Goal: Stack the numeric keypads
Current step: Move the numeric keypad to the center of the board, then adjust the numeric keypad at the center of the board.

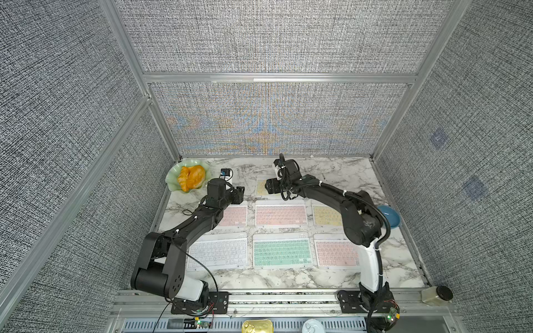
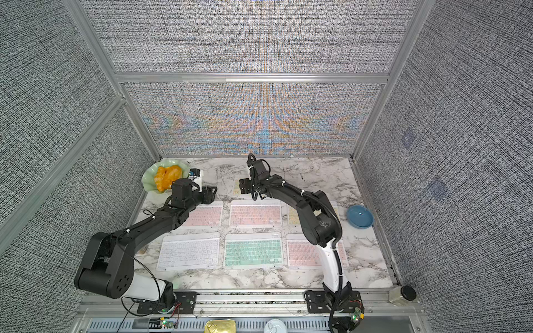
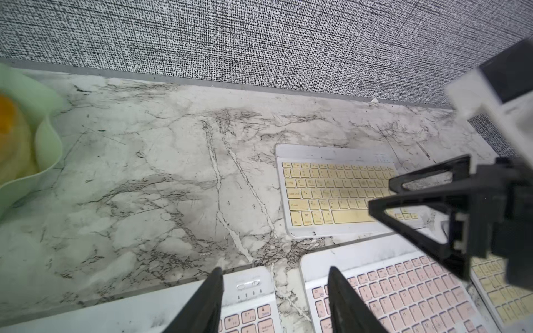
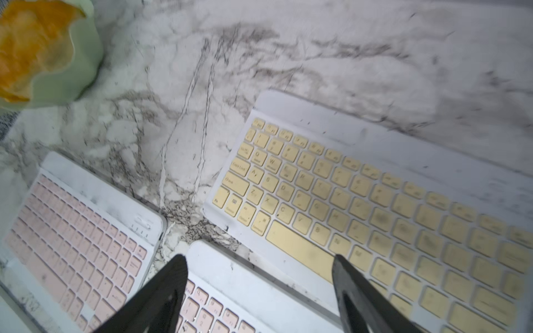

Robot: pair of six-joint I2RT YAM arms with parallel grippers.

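left arm (image 1: pixel 190 227) reaches in from the near-left corner of the counter (image 1: pixel 331 170), wrist level, hiding the left half of the left pink keypad (image 1: pixel 235 216). left jaws partly apart, empty, over its far-right corner. All flat, single layer: three keypads (image 1: pixel 282 252) along the near edge, three mid-counter, one yellow keypad (image 1: pixel 261 187) nearer the far edge. right arm (image 1: pixel 326 193) arcs over that one, right jaws wide, empty. right-hand yellow keypad (image 1: pixel 324 216) half hidden.

I am working inside a grey, fabric-walled booth.
Woven grey panels (image 1: pixel 277 37) are closing me in on three sides, aluminium rails (image 1: pixel 277 78) are framing them, and a white marble-patterned tabletop (image 1: pixel 331 170) is lying under me, catching even, soft light.
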